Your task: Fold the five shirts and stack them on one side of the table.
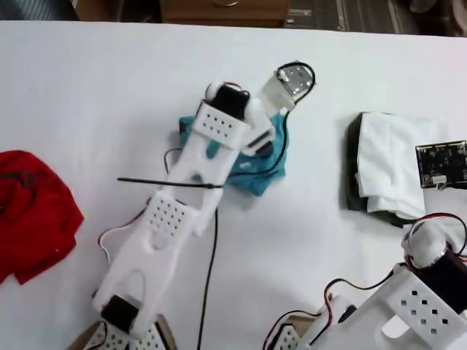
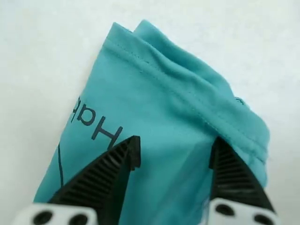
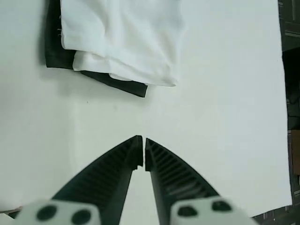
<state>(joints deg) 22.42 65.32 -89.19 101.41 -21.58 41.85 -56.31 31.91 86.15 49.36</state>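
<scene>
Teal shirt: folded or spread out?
Folded: the teal shirt lies as a compact bundle, hems layered at one edge, with the left gripper open over it.

The left arm (image 1: 182,211) covers the middle of the teal shirt (image 1: 259,182), so only its edges show. The red shirt (image 1: 33,211) is cut by the left edge of the high view. The black shirt (image 1: 352,175) lies mostly hidden under the white shirt (image 1: 390,164).
</scene>
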